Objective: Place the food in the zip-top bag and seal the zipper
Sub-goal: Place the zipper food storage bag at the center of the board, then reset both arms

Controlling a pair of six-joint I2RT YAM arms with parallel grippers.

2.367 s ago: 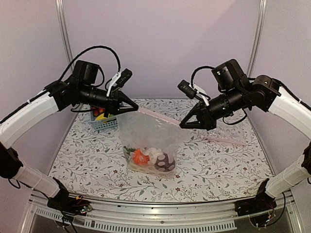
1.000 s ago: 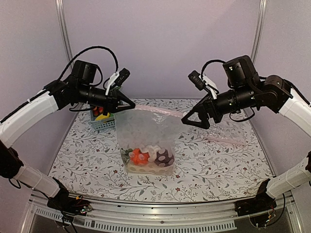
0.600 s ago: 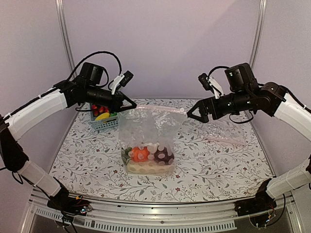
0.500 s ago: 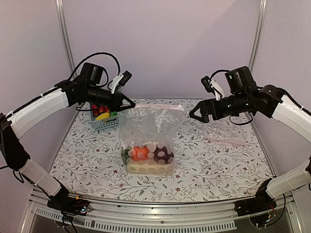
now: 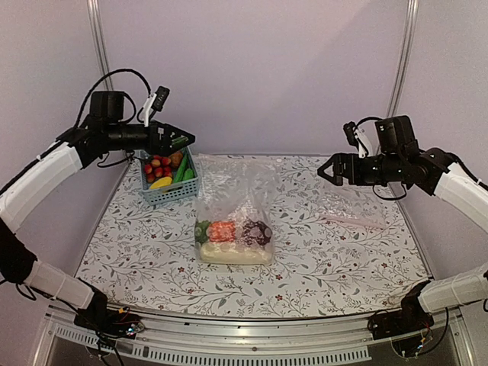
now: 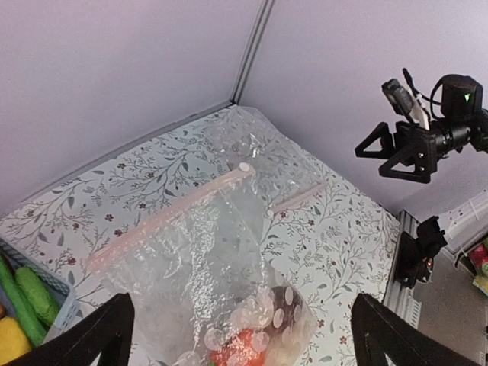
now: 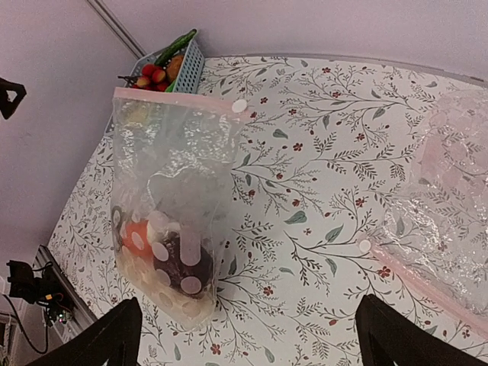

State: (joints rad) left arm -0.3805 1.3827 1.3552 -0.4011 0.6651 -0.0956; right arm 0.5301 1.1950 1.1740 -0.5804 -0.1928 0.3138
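Note:
The zip-top bag [image 5: 231, 206] stands upright on the table, free of both grippers. Its food sits at the bottom: a long cream-white vegetable [image 5: 229, 255], an orange piece [image 5: 223, 231] and a dark maroon round piece [image 5: 257, 232]. The pinkish zipper [image 7: 177, 98] runs along the mouth edge; whether it is pressed shut is unclear. The zipper [image 6: 168, 213] also shows in the left wrist view. My left gripper [image 5: 185, 140] hangs open above the basket, left of the bag. My right gripper [image 5: 323, 170] hangs open in the air to the right.
A blue basket [image 5: 169, 191] with small red fruits, a yellow piece and green cucumbers stands at the back left. A second clear bag [image 5: 358, 210] lies flat on the right side of the table. Metal frame posts rise at both back corners.
My left gripper opened, let go of the bag's mouth corner and drew back left. The bag stayed upright on the table. My right gripper opened and withdrew to the right.

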